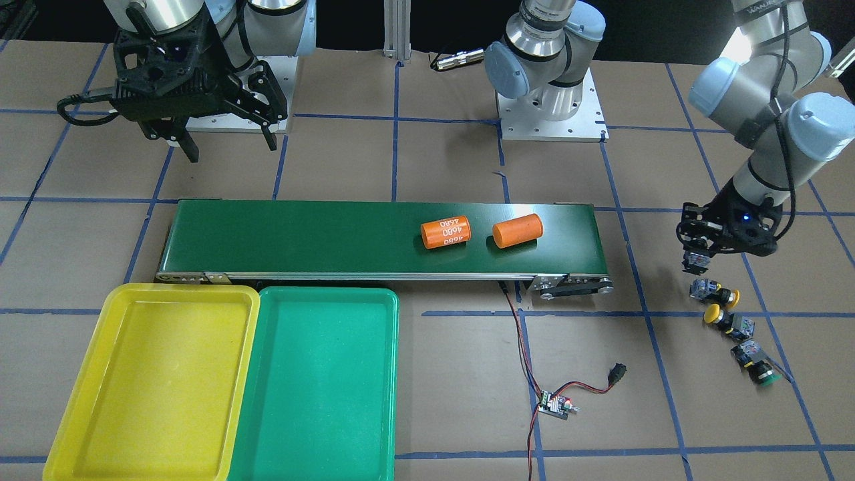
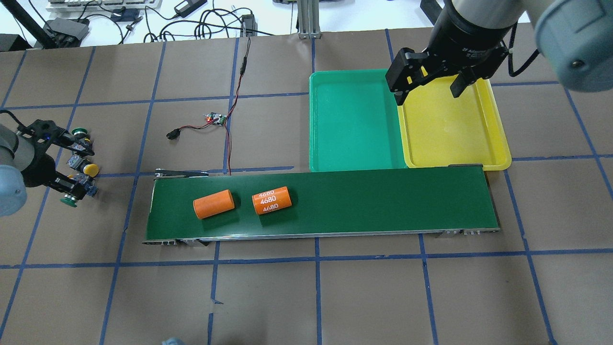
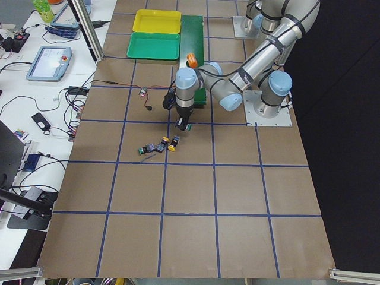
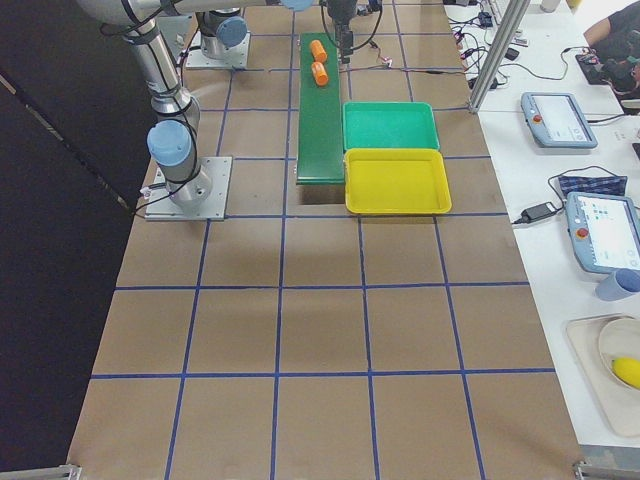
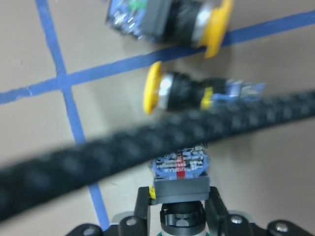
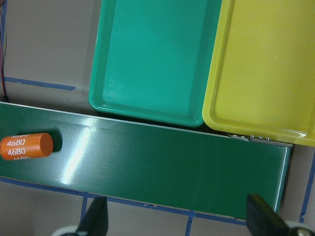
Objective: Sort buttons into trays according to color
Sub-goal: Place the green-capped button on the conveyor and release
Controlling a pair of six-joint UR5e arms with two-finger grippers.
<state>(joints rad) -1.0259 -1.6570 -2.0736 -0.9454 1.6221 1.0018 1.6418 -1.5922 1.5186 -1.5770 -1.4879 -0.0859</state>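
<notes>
Closest to the left wrist lens: left claw (image 5: 179,197), narrow, fingers (image 5: 215,206) clamped on the black collar of a green button (image 5: 179,168), switch block pointing away from the lens. Read the cap as green from the overhead view. Held clear of the worktop (image 2: 335,297), not resting on it. Noted a blurred black ribbed cable (image 5: 98,147) slanting across the wrist view.

Just beyond the claw: near yellow button (image 5: 172,92) on its side, then far yellow button (image 5: 167,22), also on its side, caps facing opposite ways, close but apart. Farthest out in that row: second green button (image 1: 756,364), lying down. Logged all four off the left end of the conveyor belt (image 2: 359,201), well apart from it, in a row running away from the robot.

On the belt's left half: plain orange cylinder (image 2: 213,203) nearer the left end, printed orange cylinder (image 2: 272,200) marked 4680 beside it, not touching. Past the belt's far edge, near its left end: small circuit board (image 2: 215,118) with red and black leads.

Right claw (image 2: 427,94): wide, unloaded, hanging high above the belt's right end. Up against the belt's far edge at that end: green tray (image 2: 354,124) and yellow tray (image 2: 450,129), long sides touching, yellow one outermost toward the belt's right end.
</notes>
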